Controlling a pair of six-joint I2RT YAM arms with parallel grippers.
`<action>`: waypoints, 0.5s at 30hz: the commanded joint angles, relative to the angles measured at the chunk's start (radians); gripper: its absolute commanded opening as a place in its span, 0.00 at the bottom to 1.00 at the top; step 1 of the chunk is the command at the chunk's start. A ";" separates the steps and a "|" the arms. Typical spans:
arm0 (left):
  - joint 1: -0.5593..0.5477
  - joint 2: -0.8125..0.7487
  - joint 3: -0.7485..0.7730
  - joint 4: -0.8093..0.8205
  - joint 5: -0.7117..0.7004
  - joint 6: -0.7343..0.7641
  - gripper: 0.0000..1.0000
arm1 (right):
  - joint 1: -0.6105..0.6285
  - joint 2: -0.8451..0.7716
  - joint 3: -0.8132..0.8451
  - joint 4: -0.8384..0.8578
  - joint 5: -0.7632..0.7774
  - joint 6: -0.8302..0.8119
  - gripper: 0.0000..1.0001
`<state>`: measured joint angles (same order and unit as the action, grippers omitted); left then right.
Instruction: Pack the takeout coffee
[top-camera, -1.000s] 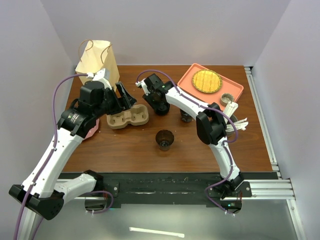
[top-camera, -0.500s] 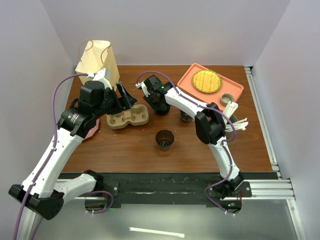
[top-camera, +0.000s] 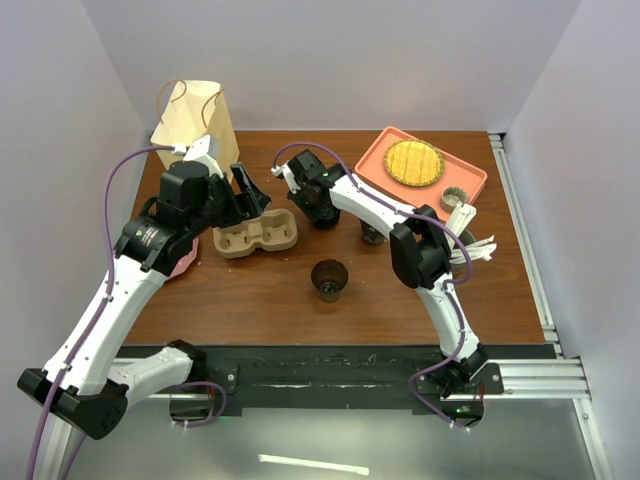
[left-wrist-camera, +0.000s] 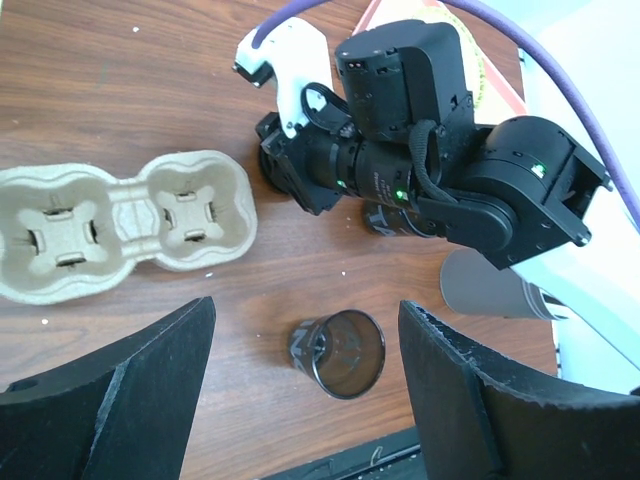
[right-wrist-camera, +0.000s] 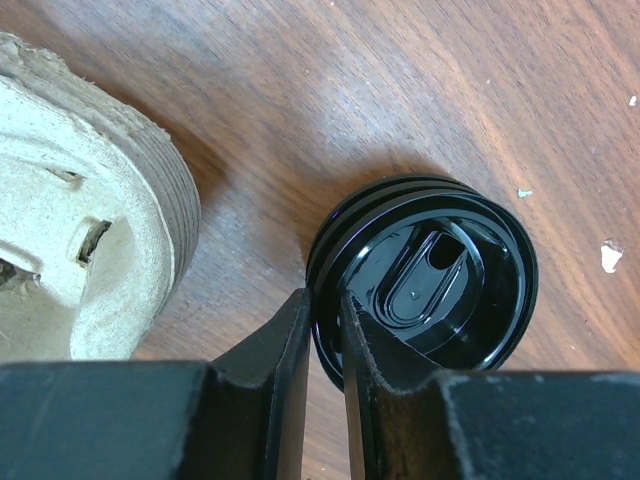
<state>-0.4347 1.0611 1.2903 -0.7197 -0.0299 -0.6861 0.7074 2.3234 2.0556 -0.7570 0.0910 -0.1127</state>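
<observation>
A black round lid (right-wrist-camera: 425, 285) with an oval sip hole fills the right wrist view; dark rings show under its left edge, and what it sits on is hidden. My right gripper (right-wrist-camera: 323, 300) is closing on the lid's left rim, one finger outside and one inside. In the top view it (top-camera: 320, 212) is just right of the tan pulp carrier (top-camera: 255, 232). An open black cup without a lid (top-camera: 330, 278) stands on the wood table nearer the front, also in the left wrist view (left-wrist-camera: 340, 352). My left gripper (left-wrist-camera: 305, 312) is open and empty, high above it.
A paper bag (top-camera: 195, 118) stands at the back left. A pink tray (top-camera: 462, 180) with a waffle is at the back right. A grey cup of white utensils (top-camera: 460, 215) stands right of my right arm, with a small dark object (top-camera: 372, 236) beside that arm.
Almost nothing. My left gripper has edged slightly back and left; my right gripper has closed further on the lid's rim.
</observation>
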 joint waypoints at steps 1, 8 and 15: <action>-0.006 -0.013 -0.008 0.039 -0.041 0.048 0.79 | -0.002 -0.094 0.023 -0.021 0.013 0.002 0.20; -0.007 -0.073 -0.112 0.060 -0.119 0.186 0.78 | -0.002 -0.154 0.081 -0.051 0.009 0.016 0.16; -0.033 -0.179 -0.289 0.282 0.007 0.494 0.76 | -0.002 -0.300 0.072 -0.116 -0.087 0.038 0.12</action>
<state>-0.4438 0.9150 1.0477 -0.6216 -0.0914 -0.4168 0.7074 2.1818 2.1014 -0.8234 0.0826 -0.0986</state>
